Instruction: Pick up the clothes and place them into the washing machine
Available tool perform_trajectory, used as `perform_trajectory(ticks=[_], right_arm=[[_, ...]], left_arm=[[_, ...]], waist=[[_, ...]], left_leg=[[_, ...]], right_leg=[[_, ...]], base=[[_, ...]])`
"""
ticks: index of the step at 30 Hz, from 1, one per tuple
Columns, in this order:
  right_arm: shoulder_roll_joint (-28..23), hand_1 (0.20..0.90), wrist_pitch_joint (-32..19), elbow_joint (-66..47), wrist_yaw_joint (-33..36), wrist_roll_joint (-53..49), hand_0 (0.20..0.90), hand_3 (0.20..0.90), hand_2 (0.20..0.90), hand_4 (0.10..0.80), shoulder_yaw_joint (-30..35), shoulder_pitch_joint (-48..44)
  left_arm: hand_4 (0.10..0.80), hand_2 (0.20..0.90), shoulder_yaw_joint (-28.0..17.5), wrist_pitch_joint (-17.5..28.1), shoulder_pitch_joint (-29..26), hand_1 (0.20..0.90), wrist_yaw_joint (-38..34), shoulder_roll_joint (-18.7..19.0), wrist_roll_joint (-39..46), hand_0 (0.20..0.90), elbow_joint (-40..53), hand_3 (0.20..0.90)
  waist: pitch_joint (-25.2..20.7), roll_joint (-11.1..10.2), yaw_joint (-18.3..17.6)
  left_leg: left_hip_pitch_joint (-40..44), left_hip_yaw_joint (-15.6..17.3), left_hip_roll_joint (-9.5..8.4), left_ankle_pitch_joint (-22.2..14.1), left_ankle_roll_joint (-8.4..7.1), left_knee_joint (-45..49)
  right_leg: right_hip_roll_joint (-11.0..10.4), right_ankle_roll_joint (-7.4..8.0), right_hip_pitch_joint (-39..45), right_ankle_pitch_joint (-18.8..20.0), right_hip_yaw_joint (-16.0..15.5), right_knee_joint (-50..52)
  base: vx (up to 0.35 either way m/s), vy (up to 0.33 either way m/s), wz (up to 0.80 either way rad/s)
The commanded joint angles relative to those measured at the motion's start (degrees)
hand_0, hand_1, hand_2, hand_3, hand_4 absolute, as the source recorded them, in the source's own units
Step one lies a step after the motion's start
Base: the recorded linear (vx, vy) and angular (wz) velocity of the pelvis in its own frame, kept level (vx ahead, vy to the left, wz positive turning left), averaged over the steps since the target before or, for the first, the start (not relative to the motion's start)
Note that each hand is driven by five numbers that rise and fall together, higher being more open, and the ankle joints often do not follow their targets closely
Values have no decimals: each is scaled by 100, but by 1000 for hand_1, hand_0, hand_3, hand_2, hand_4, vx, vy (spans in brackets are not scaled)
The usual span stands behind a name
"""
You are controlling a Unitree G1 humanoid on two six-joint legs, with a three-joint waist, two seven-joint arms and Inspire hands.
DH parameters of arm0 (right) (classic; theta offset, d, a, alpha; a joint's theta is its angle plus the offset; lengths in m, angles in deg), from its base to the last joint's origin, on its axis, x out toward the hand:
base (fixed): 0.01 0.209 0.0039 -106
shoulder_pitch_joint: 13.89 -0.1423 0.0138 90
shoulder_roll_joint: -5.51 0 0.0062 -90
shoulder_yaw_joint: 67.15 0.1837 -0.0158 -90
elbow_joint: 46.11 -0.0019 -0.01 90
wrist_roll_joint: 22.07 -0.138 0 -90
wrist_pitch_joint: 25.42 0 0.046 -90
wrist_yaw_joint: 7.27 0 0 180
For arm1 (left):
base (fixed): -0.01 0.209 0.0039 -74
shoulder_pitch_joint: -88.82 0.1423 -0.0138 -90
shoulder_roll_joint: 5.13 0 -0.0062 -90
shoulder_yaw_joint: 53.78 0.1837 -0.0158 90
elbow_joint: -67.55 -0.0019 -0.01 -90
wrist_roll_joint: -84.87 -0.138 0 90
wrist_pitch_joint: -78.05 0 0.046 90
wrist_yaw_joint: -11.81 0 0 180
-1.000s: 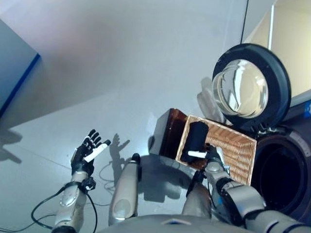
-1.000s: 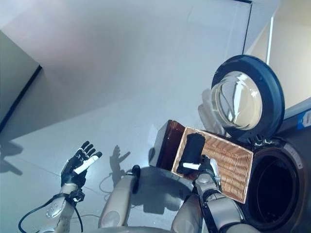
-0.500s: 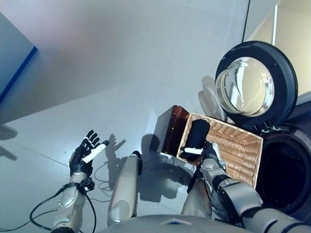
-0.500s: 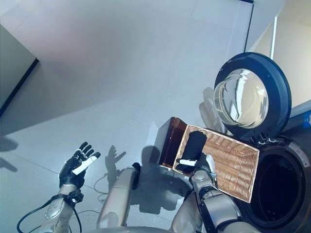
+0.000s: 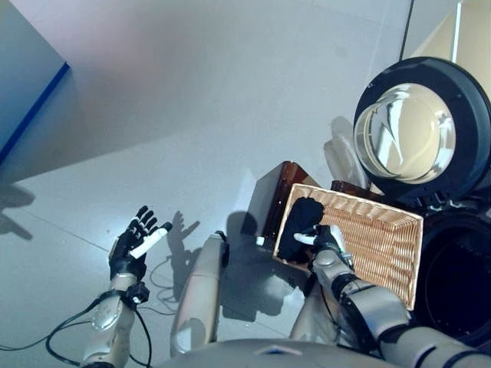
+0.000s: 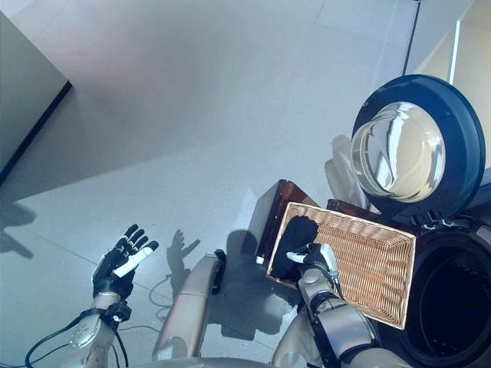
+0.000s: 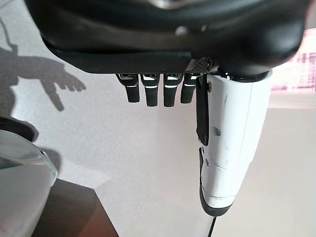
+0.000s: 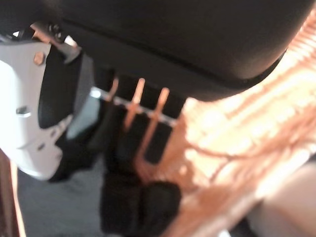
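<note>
One dark garment [image 5: 301, 226] lay in the wicker basket [image 5: 383, 245] as your right hand [image 5: 326, 241] curled onto it, left hand [image 5: 134, 245] spread empty; you'd next close the right hand further.

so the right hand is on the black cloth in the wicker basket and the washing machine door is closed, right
Not quite: the round washing machine door with its glass window stands swung open, as the right eye view shows, with the dark drum opening exposed below it. The rest holds: the right hand is on the black cloth at the end of the rectangular wicker basket.
</note>
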Motion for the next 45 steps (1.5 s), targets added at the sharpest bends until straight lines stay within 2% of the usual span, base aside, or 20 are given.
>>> perform_trajectory(ticks=[1, 9, 16, 28, 31, 35, 36, 39, 43, 45], right_arm=[[65, 200, -66, 48, -90, -11, 200, 200, 200, 300, 83, 18], [14, 200, -375, -112, -97, -774, 200, 200, 200, 300, 464, 13], [-243, 200, -1062, -579, -337, -2509, 200, 200, 200, 300, 1216, 174], [-724, 200, -1746, -1057, -710, -4350, 200, 200, 200, 300, 2059, 358], [-795, 200, -1750, -990, -723, -4384, 200, 200, 200, 300, 2126, 378], [-1015, 200, -1564, -904, -562, -3713, 200, 200, 200, 300, 1871, 403], [-1102, 900, -1436, -920, -399, -3174, 900, 900, 900, 800, 1643, 373], [-1102, 900, -1321, -914, -180, -2652, 900, 900, 900, 800, 1446, 282], [-983, 900, -1265, -916, -61, -2451, 900, 900, 900, 800, 1302, 179], [-902, 900, -1180, -851, 5, -2253, 900, 900, 900, 800, 1172, 56]], left_arm=[[800, 900, 101, 352, -11, 900, -23, 338, 103, 900, 614, 900], [800, 900, 87, 410, -44, 900, -51, 327, 128, 900, 515, 900], [800, 900, -35, 486, -13, 900, -107, 283, 184, 900, 409, 900], [800, 900, -163, 532, 4, 900, -12, 249, 309, 900, 187, 900], [800, 900, -168, 535, -7, 900, 4, 252, 321, 900, 156, 900], [800, 900, -169, 562, -3, 900, 49, 295, 330, 900, 162, 900], [800, 900, -159, 557, -1, 900, 34, 306, 289, 900, 167, 900], [800, 900, -133, 559, -20, 900, 5, 276, 257, 900, 147, 900], [800, 900, -140, 578, 22, 900, -8, 261, 212, 900, 197, 900], [800, 900, -151, 602, 60, 900, -22, 279, 211, 900, 327, 900]], waist=[[-167, 220, 216], [-251, 174, 175], [-307, 50, 3], [-335, -176, -247], [-340, -195, -257], [-335, -247, -258], [-336, -266, -269], [-341, -256, -275], [-334, -236, -239], [-270, -182, -165]], left_leg=[[-162, -291, 265, 319, -393, -231], [-135, -264, 274, 286, -374, -239], [22, -198, 349, 316, -404, -443], [418, -78, 490, 554, -515, -1169], [493, -61, 499, 639, -535, -1345], [523, -54, 490, 727, -551, -1465], [476, -78, 474, 733, -553, -1424], [397, -82, 481, 719, -553, -1358], [366, -80, 477, 720, -548, -1356], [278, -74, 429, 716, -535, -1306]], right_leg=[[-8, -288, -276, 343, 213, 39], [-22, -265, -268, 353, 226, 6], [21, -251, -190, 442, 219, -233], [77, -174, 141, 801, 101, -1050], [79, -162, 224, 865, 61, -1203], [95, -152, 250, 944, 51, -1310], [95, -164, 229, 950, 65, -1294], [92, -177, 175, 949, 69, -1256], [84, -171, 187, 959, 35, -1295], [58, -166, 154, 957, 30, -1254]], base=[[0, 0, 0], [2, 2, 0], [0, 0, 0], [16, -34, -7], [9, -29, -8], [-5, -25, -2], [-21, -34, 3], [0, 0, 0], [0, 0, 0], [-16, 15, 1]])
